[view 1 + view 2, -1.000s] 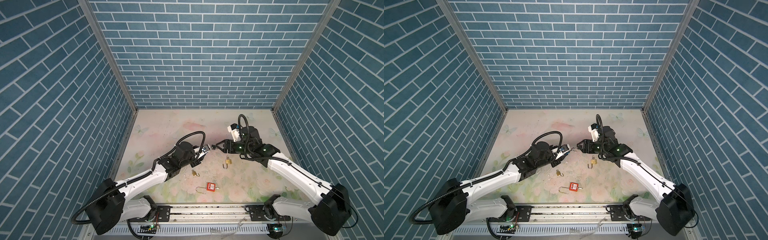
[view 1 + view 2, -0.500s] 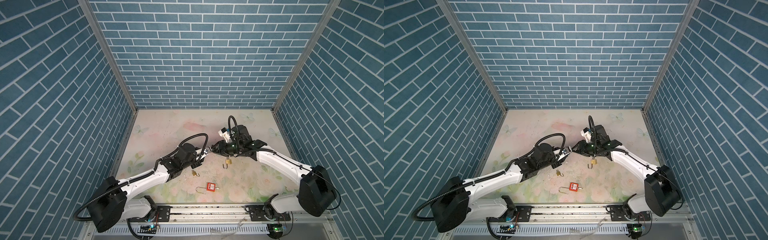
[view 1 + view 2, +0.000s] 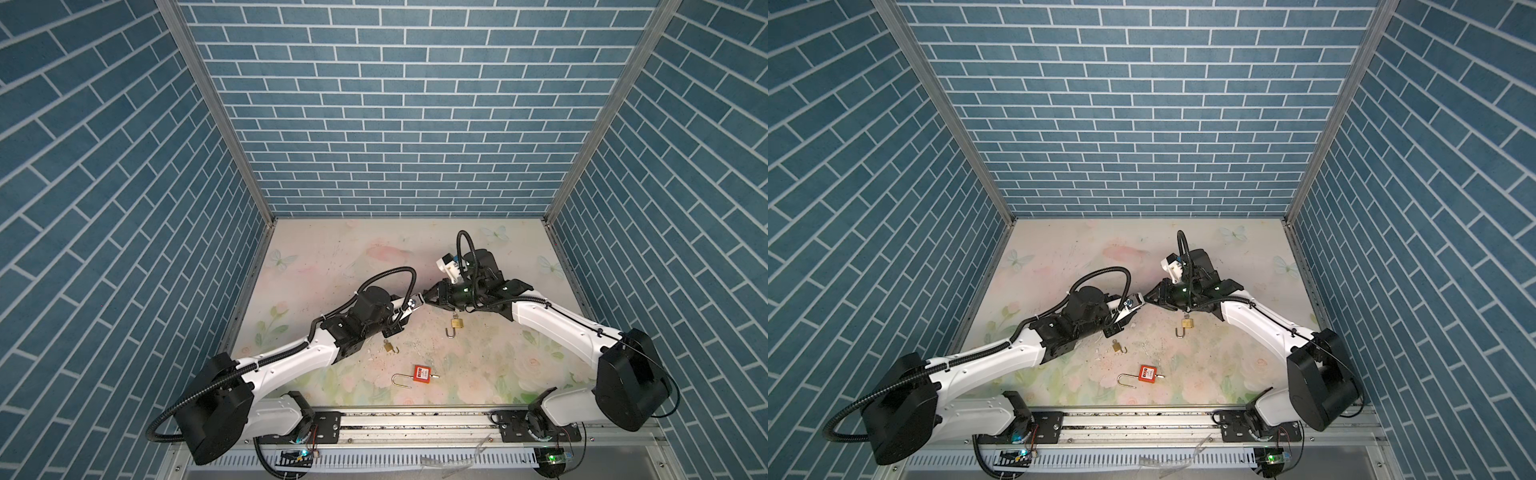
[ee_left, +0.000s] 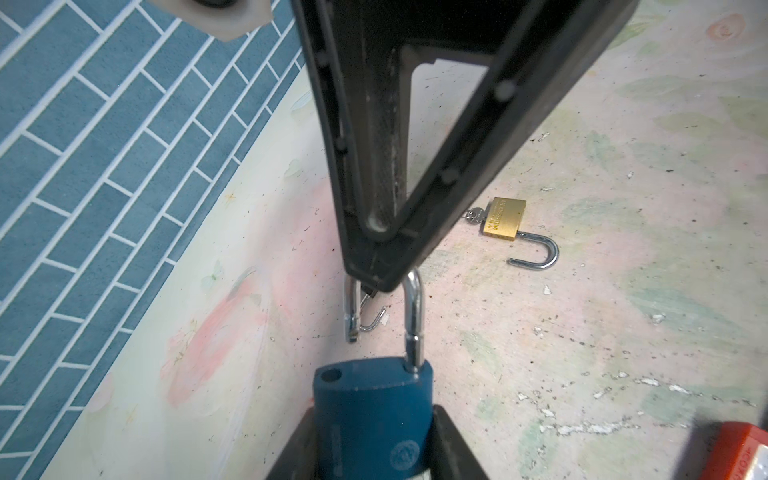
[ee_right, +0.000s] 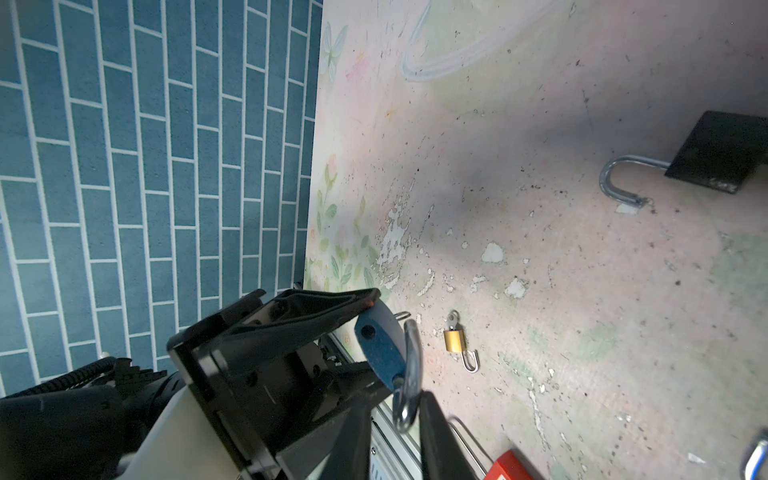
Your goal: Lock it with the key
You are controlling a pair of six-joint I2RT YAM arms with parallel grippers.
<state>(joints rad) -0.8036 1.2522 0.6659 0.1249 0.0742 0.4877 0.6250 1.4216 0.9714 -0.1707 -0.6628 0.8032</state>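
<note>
A: From above, how do the arms stand?
B: Both stretch low over the table [image 3: 332, 249], left gripper [image 3: 409, 305] and right gripper [image 3: 429, 296] tip to tip, the blue padlock [image 3: 1133, 302] raised between them.
A: Left wrist view?
B: The left gripper [image 4: 374, 440] clamps the padlock's body; the right gripper's tips pinch together over the shackle [image 4: 412, 307] bend.
A: Right wrist view?
B: The shackle passes between the fingers of the right gripper [image 5: 401, 411]; the left arm lies level, jaws half-spread around the blue body.
</note>
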